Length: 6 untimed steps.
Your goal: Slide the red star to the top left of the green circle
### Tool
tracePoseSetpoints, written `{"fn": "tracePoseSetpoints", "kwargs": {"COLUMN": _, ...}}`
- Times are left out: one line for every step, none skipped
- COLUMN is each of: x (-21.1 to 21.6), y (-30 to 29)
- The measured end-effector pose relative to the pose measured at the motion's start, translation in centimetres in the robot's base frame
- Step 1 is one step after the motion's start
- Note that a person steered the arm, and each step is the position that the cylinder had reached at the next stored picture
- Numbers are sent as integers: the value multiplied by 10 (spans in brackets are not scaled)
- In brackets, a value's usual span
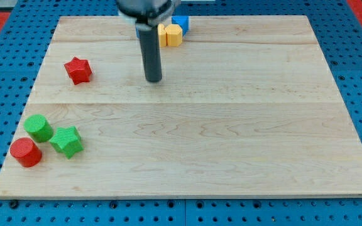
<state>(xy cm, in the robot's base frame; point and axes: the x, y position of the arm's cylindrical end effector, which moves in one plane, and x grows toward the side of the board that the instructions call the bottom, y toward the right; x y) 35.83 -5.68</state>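
Note:
The red star [78, 69] lies on the wooden board at the view's upper left. The green circle [38, 127] sits at the lower left, well below the red star and slightly to its left. My tip [154, 80] rests on the board to the right of the red star, apart from it by a wide gap, and far up and right of the green circle.
A green star [66, 140] sits just right of the green circle, and a red circle [26, 152] just below it. A yellow block [171, 34] and a blue block [180, 23] stand at the top edge, behind the rod. The board's [231, 125] left edge is near the green circle.

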Motion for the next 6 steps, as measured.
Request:
{"fn": "tracePoseSetpoints", "kwargs": {"x": -18, "y": -41}}
{"fn": "tracePoseSetpoints", "kwargs": {"x": -18, "y": -120}}
{"fn": "tracePoseSetpoints", "kwargs": {"x": 24, "y": -181}}
{"fn": "tracePoseSetpoints", "kwargs": {"x": 14, "y": -138}}
{"fn": "tracePoseSetpoints", "kwargs": {"x": -49, "y": -134}}
{"fn": "tracePoseSetpoints", "kwargs": {"x": -30, "y": -199}}
